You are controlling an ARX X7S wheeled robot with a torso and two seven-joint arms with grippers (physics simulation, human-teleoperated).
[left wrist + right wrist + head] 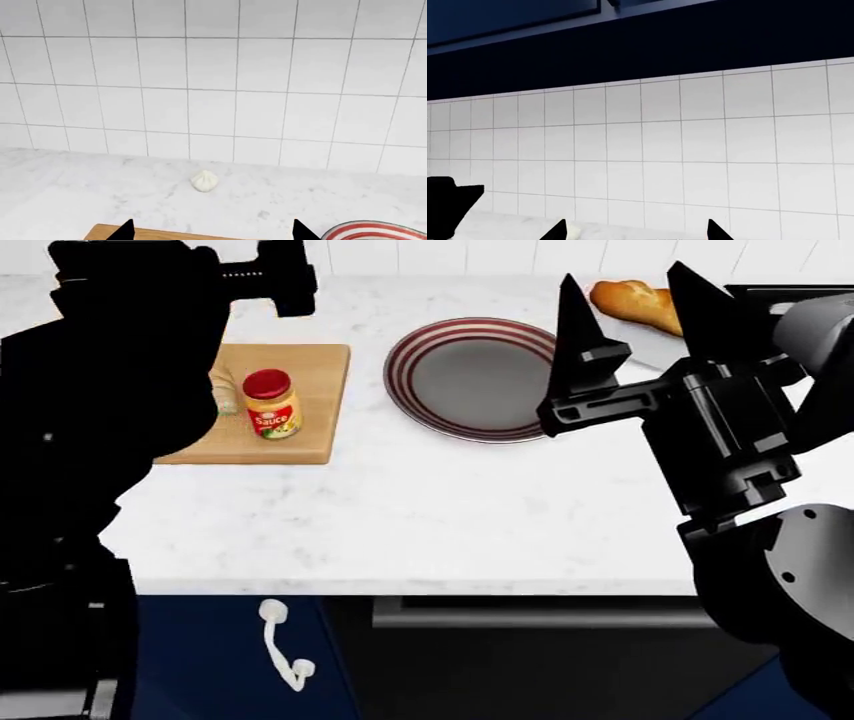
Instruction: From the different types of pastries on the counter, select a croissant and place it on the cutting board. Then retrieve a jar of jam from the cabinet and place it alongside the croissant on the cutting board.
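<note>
Both arms' jaws stand released and empty; the jar of jam [271,404] sits upright on the cutting board [315,400].

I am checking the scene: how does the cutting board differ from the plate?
The cutting board is rectangular light wood; the plate is round, grey with red rings. The board carries the jar; the plate holds nothing. The left arm partly hides the board; the plate shows almost fully. Both lie flat on the counter.
</note>
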